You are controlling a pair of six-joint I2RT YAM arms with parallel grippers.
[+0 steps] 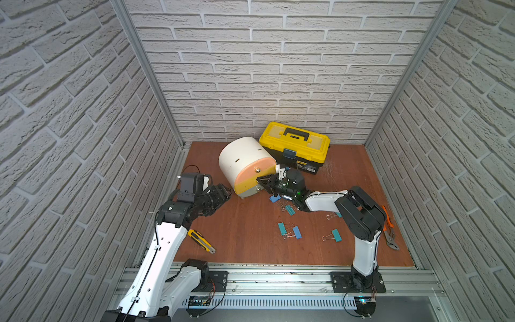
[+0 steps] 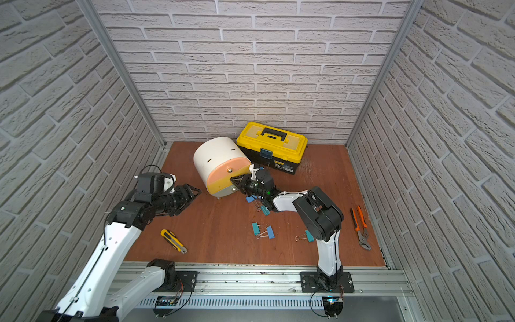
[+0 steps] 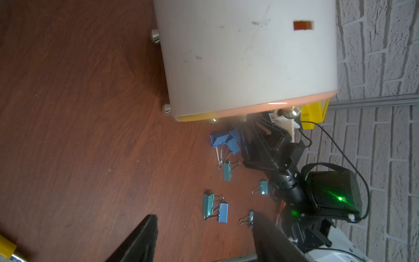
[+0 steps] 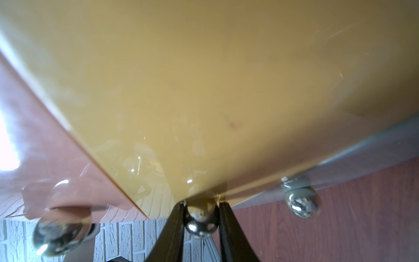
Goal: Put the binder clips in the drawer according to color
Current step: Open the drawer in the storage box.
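1. Three-drawer cabinet (image 1: 245, 167) sits mid-frame in both top views, with the binder clips (image 1: 282, 228) lying loose to its lower right.
2. Right gripper (image 4: 201, 205) is clamped on the knob (image 4: 199, 223) of the yellow drawer (image 4: 204, 90).
3. Left gripper (image 1: 226, 192): jaws apart, empty.
4. Next up, I reckon: pull straight out.

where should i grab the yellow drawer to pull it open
Grip its small round metal knob, coming straight at the yellow drawer front, with one finger on each side. The front is flat and glossy with no edge to catch, and the knob is the only part that sticks out. The right hand sits that way now, its fingers flanking the knob.
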